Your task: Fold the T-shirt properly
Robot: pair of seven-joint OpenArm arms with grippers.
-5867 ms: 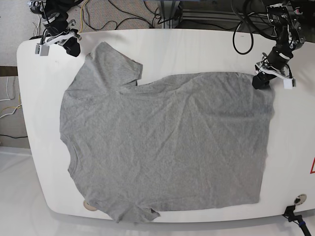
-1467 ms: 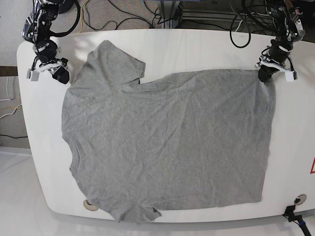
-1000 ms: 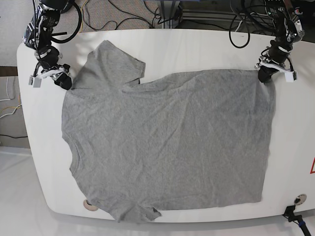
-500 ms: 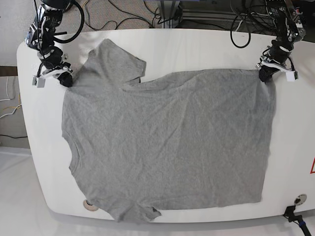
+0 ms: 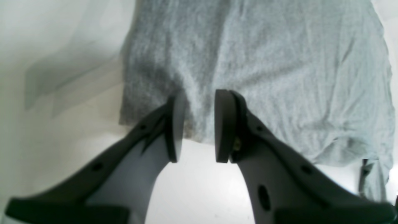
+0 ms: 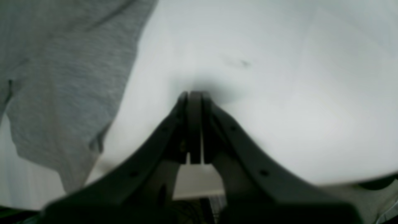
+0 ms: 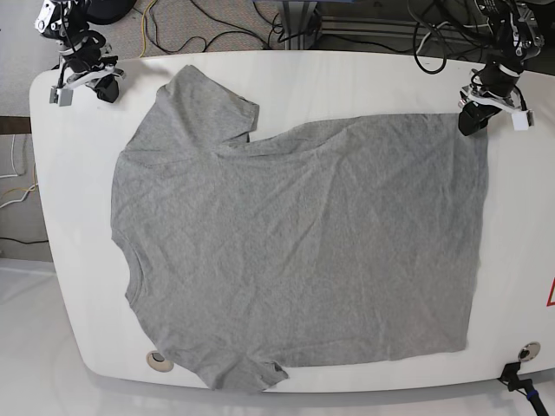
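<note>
The grey T-shirt [image 7: 295,251] lies spread flat on the white table [image 7: 364,82], with one sleeve [image 7: 208,108] at the back left and the other [image 7: 247,373] at the front. My left gripper [image 7: 471,123] rests at the shirt's back right corner. In the left wrist view it [image 5: 199,102] is open, its fingers straddling the hem edge of the shirt [image 5: 279,62]. My right gripper [image 7: 106,89] is at the table's back left corner, apart from the shirt. It [image 6: 194,95] is shut on nothing over bare table, with the shirt [image 6: 62,77] to its right.
Black cables [image 7: 217,35] run behind the table's far edge. Round fittings sit in the tabletop at the front left [image 7: 157,358] and front right [image 7: 526,351]. A red triangle mark [image 7: 550,295] shows at the right edge.
My right gripper has drawn back from the shirt's shoulder to the table's back left corner. The shirt has shifted slightly toward the back right, and the left gripper moved with that corner.
</note>
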